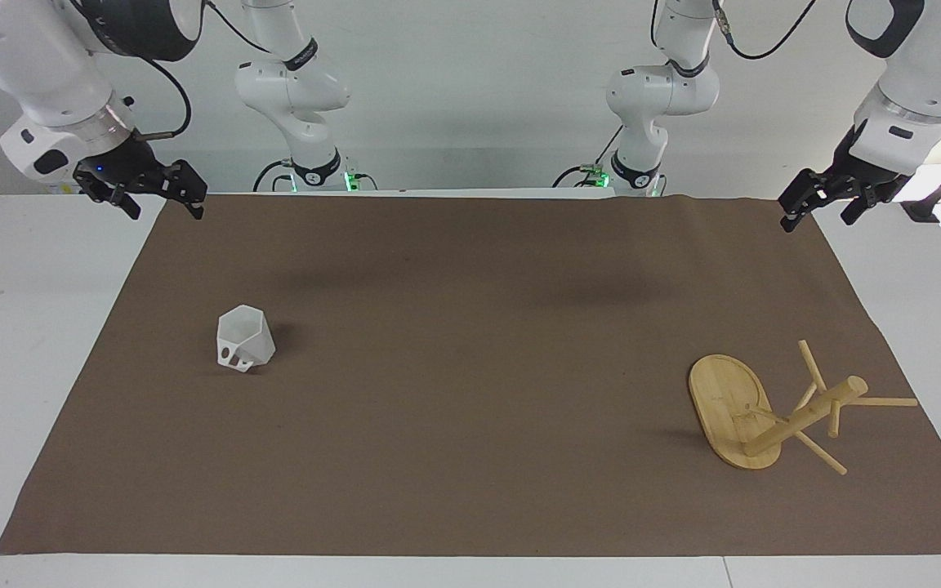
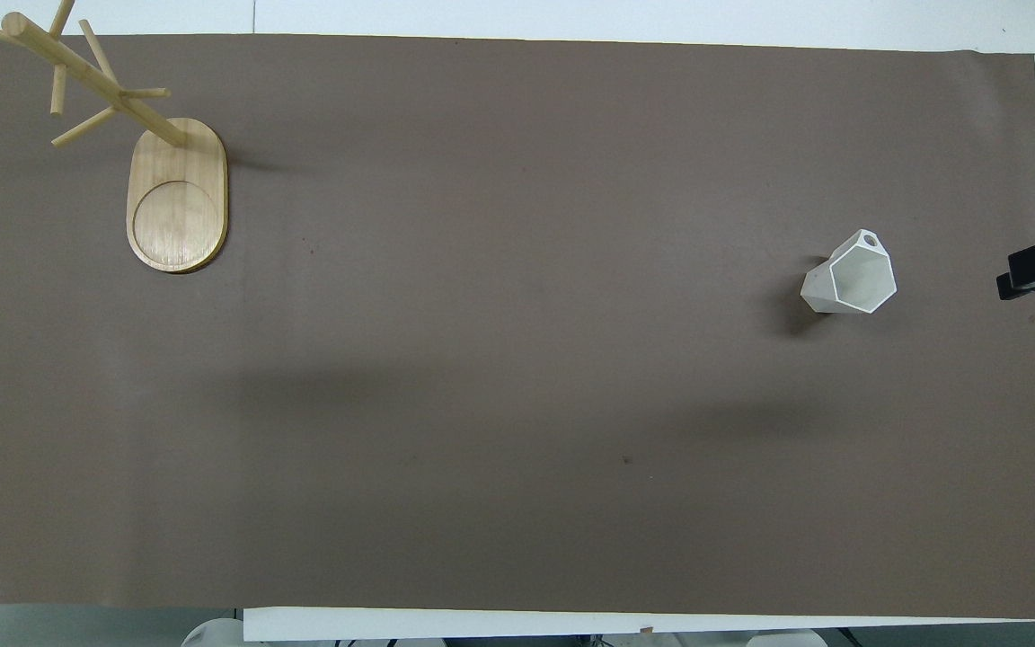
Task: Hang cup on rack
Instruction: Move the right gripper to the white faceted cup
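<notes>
The white faceted cup point(image 1: 245, 338) stands on the brown mat toward the right arm's end, opening up, with its holed handle on the side away from the robots; it also shows in the overhead view point(image 2: 850, 274). The bamboo rack point(image 1: 736, 420) stands on its oval base toward the left arm's end, farther from the robots than the cup, with its post and pegs bare point(image 2: 77, 72). My right gripper point(image 1: 165, 214) hangs open and empty over the mat's edge at its own end. My left gripper point(image 1: 815, 222) hangs open and empty over the mat's edge at its end.
The brown mat point(image 1: 470, 408) covers most of the white table point(image 1: 29, 327). Bare white table shows at both ends. Nothing else lies on the mat between the cup and the rack.
</notes>
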